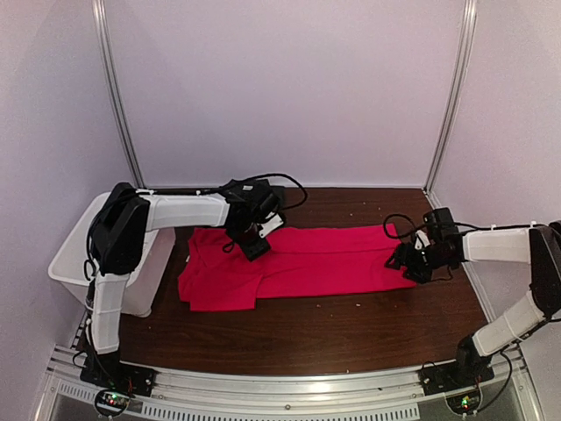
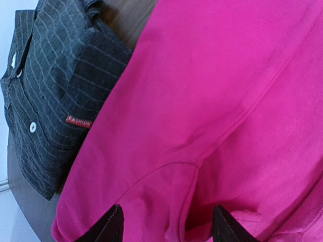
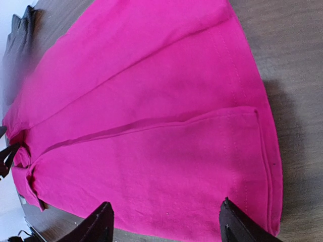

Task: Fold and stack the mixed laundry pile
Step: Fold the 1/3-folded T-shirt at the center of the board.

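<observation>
Soft, light and floppy, the red T-shirt lay flat on the surface, probably best pinched at hem corners, with the left end effector spread over its 11 o'clock edge and the right end effector spread at 3 o'clock.

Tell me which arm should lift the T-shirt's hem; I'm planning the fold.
Likely right: the right gripper hangs open by the hem corner of the red T-shirt; the left gripper is over its shoulder end.

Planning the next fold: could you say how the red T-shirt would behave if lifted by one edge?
Probably floppy: the T-shirt lies flat in soft folded layers. Likely light, since the fabric looks thin. Its folds may fall open.
</observation>
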Robot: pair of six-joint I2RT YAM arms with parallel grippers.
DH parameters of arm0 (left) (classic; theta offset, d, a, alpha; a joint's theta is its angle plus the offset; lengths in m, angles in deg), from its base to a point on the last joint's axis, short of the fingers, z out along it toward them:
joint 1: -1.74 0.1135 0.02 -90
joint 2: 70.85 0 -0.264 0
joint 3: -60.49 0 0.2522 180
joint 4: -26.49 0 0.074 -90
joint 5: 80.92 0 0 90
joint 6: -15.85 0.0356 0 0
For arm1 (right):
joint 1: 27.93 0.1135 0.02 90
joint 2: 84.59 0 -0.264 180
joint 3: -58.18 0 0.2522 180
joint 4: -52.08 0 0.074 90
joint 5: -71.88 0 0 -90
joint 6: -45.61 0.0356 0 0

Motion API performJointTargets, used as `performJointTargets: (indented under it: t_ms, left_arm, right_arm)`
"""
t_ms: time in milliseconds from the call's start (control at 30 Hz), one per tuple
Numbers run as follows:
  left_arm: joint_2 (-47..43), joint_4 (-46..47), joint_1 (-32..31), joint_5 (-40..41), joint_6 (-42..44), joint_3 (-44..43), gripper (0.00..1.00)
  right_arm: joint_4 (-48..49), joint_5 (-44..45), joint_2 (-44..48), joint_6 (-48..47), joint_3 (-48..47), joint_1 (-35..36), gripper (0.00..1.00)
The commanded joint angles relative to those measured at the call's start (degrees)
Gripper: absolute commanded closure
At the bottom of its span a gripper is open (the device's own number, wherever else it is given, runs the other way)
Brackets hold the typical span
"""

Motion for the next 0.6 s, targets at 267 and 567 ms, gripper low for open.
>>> performJointTargets:
  t_ms: [267, 567]
  left_arm:
    - [-36.1, 4.3, 2.5, -11.1, -33.0, 30.7, 0.38]
    - [-50.0, 0.1, -3.5, -6.2, -55.3, 49.2, 0.47]
  right_arm:
    - [2.3, -4.3, 7.0, -0.8, -4.2, 11.7, 0.37]
    - [13.5, -3.6, -6.2, 6.4, -10.8, 29.9, 0.45]
